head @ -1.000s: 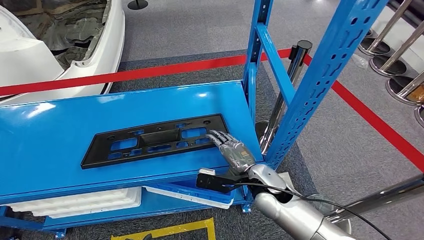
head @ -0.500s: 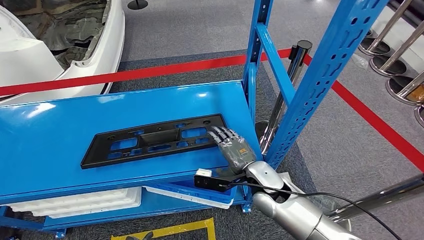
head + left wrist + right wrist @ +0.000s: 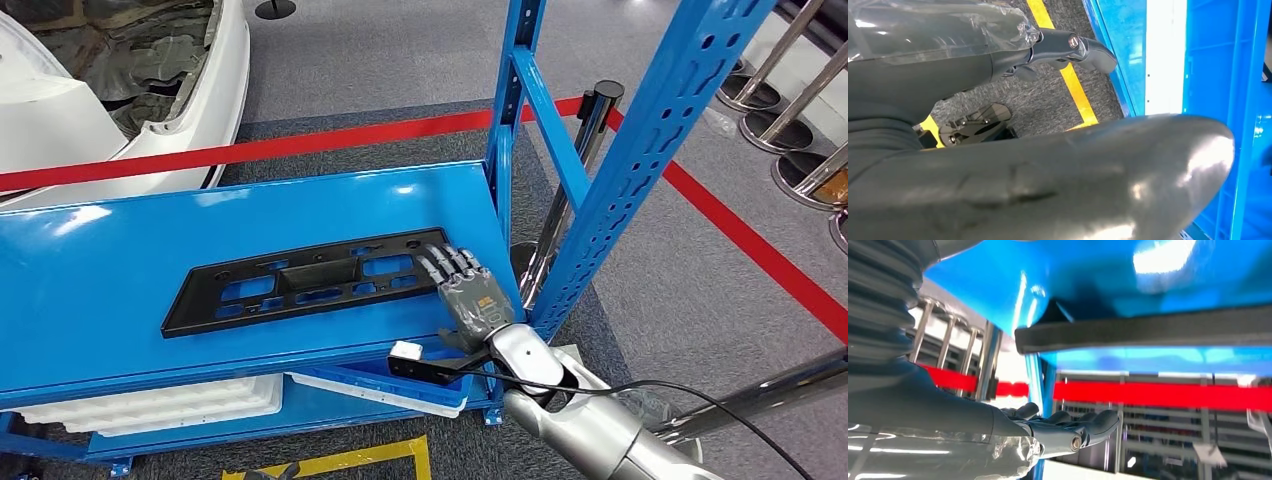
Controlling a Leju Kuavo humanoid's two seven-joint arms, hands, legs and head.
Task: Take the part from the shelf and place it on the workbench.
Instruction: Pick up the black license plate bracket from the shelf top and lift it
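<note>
One blue steel shelf (image 3: 120, 260) fills the near scene in the head view, its flat top tier tilted across the picture, carried by perforated blue uprights (image 3: 640, 160) at the robot's right. One white car body panel (image 3: 70, 110) stands beyond the shelf on the grey floor, with a red barrier belt (image 3: 300, 145) running between them. Several white foam trays (image 3: 160, 402) lie stacked on the lower tier. Chrome barrier posts (image 3: 800, 110) stand well apart to the right. One black plastic part (image 3: 300, 285), a long flat frame with cut-out windows, lies flat on the top tier, near its right end. One right hand (image 3: 468, 292), on a silver arm, reaches over the shelf's front edge; its fingers (image 3: 445, 262) are spread and extended, lying just at the part's right end, holding nothing; whether they touch it cannot be told. One left hand (image 3: 1068, 47) appears in the left wrist view over yellow floor tape (image 3: 1073, 85), with fingers loosely extended and nothing between them.
</note>
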